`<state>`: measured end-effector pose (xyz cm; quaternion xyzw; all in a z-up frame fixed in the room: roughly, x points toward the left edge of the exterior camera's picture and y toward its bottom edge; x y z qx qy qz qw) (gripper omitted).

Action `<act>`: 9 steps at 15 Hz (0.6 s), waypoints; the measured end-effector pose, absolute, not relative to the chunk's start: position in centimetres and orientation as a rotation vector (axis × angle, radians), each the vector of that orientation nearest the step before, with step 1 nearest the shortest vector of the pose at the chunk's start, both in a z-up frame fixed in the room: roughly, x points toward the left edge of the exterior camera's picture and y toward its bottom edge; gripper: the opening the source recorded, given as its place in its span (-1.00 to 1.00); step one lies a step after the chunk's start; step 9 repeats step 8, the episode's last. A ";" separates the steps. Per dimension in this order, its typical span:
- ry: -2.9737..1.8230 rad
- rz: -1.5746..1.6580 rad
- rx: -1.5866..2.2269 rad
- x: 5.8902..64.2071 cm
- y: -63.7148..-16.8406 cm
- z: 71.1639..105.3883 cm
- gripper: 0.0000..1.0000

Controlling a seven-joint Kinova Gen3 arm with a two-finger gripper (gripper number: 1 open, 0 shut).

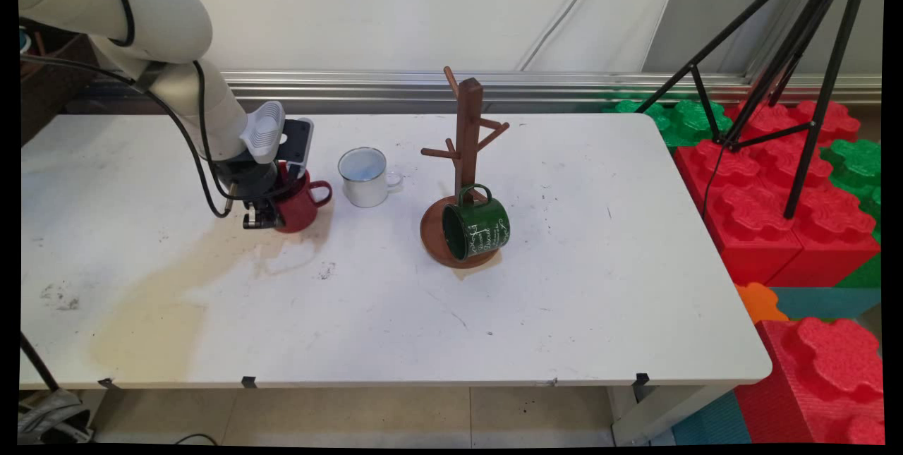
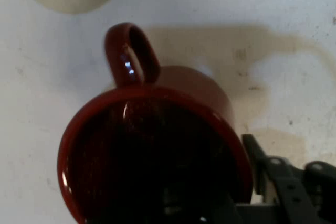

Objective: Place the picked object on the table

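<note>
White table, stained and scuffed, before a pale wall, with red and green foam blocks and a black tripod at its right.
The gripper pinches the rim of a red mug, one finger inside and one outside; the mug's interior looks dark. Just beside it stands a white enamel mug, its contents unclear. A green mug hangs by its handle from a low branch of a wooden mug tree, mouth facing left.
</note>
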<state>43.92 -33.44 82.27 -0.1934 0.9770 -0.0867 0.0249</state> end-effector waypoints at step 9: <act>3.022 -0.291 -0.558 43.5 -33.0 82.1 1.00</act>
